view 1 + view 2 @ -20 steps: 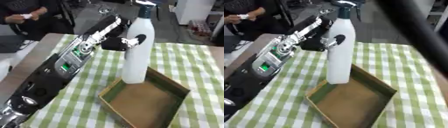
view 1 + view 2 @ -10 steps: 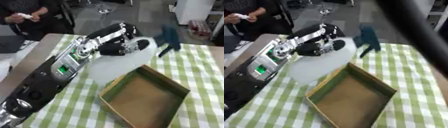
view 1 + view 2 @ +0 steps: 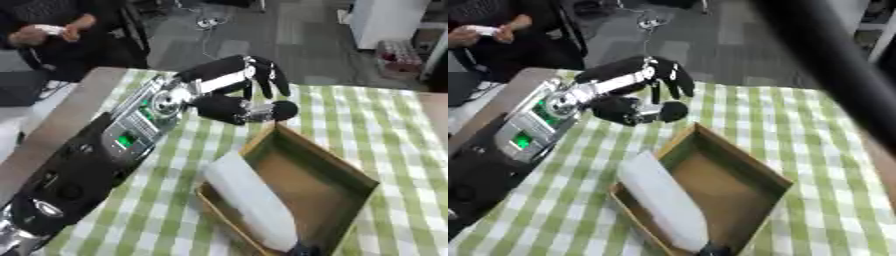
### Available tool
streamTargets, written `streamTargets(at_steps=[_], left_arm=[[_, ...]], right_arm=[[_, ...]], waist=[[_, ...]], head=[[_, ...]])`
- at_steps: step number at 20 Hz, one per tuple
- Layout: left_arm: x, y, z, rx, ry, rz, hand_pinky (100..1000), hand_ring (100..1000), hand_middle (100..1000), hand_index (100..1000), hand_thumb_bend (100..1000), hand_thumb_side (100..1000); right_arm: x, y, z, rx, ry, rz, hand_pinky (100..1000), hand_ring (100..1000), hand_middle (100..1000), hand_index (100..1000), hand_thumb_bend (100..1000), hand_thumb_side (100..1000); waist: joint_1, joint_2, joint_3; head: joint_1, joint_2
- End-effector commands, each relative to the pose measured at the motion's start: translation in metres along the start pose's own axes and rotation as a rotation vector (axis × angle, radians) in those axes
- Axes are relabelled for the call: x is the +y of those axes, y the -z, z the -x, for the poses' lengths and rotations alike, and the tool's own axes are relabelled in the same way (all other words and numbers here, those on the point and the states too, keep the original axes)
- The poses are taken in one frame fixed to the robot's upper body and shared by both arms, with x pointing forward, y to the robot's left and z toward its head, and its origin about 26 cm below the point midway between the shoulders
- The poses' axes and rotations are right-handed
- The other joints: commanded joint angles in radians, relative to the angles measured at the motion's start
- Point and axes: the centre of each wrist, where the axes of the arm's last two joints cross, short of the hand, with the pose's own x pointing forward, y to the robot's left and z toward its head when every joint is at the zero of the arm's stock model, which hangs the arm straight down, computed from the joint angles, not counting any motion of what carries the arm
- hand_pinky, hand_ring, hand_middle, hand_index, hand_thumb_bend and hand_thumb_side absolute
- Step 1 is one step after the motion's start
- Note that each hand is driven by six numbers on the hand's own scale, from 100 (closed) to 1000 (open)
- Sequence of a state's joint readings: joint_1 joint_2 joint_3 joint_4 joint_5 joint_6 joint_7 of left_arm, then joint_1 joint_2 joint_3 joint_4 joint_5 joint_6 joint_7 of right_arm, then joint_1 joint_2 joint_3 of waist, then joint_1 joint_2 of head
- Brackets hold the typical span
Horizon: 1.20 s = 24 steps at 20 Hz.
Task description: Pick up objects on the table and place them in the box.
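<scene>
A tall white bottle (image 3: 251,200) with a dark cap lies on its side in the brown cardboard box (image 3: 328,170), along the box's near-left wall, cap toward the near edge. My left hand (image 3: 247,87) hovers above the table just beyond the box's far-left corner. Its fingers hang relaxed and apart, holding nothing. The left arm runs from the lower left across the table. The right hand itself does not show; only a dark blurred bar (image 3: 833,65) crosses the right eye view's upper right.
The table wears a green and white checked cloth (image 3: 385,125), with a bare brown strip (image 3: 52,135) along its left side. A dark object (image 3: 22,90) sits at the far left. A seated person is beyond the far edge.
The bottle, upright in my left hand a second ago, tipped over and now lies in the box. The hand has let go and opened above the box's far corner.
</scene>
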<state>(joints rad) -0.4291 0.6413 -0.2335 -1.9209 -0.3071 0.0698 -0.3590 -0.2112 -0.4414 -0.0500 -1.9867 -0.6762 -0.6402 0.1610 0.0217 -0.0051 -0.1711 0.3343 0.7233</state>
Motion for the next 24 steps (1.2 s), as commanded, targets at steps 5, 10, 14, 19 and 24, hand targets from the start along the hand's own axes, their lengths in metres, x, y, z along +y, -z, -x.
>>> streamTargets(at_steps=[5, 10, 14, 19, 24], left_arm=[[0.022, -0.022, -0.001, 0.072, 0.094, -0.265, 481, 689, 757, 765, 650, 775], [0.019, -0.037, 0.009, 0.145, 0.123, -0.556, 470, 671, 744, 762, 463, 853], [0.009, -0.044, 0.016, 0.202, 0.094, -0.735, 462, 663, 737, 761, 449, 836], [0.0, -0.046, 0.019, 0.219, 0.036, -0.921, 445, 634, 711, 751, 426, 806], [-0.008, -0.043, 0.018, 0.201, -0.008, -0.983, 440, 626, 704, 745, 411, 814]], right_arm=[[-0.003, 0.006, -0.006, -0.016, -0.024, -0.02, 375, 488, 504, 739, 221, 988], [-0.005, 0.002, -0.007, -0.008, -0.041, -0.015, 372, 487, 502, 740, 216, 995], [-0.006, -0.003, -0.008, 0.001, -0.06, -0.007, 370, 487, 501, 742, 212, 1000], [-0.008, -0.01, -0.009, 0.016, -0.088, 0.001, 365, 486, 500, 743, 202, 1000], [-0.008, -0.015, -0.01, 0.024, -0.108, 0.001, 363, 486, 499, 744, 197, 1000]], waist=[[-0.004, -0.007, 0.011], [-0.009, -0.004, 0.026], [-0.016, -0.001, 0.043], [-0.031, 0.005, 0.063], [-0.043, 0.012, 0.075]], head=[[-0.019, -0.025], [-0.028, -0.038], [-0.021, -0.014], [-0.025, 0.023], [-0.035, 0.032]])
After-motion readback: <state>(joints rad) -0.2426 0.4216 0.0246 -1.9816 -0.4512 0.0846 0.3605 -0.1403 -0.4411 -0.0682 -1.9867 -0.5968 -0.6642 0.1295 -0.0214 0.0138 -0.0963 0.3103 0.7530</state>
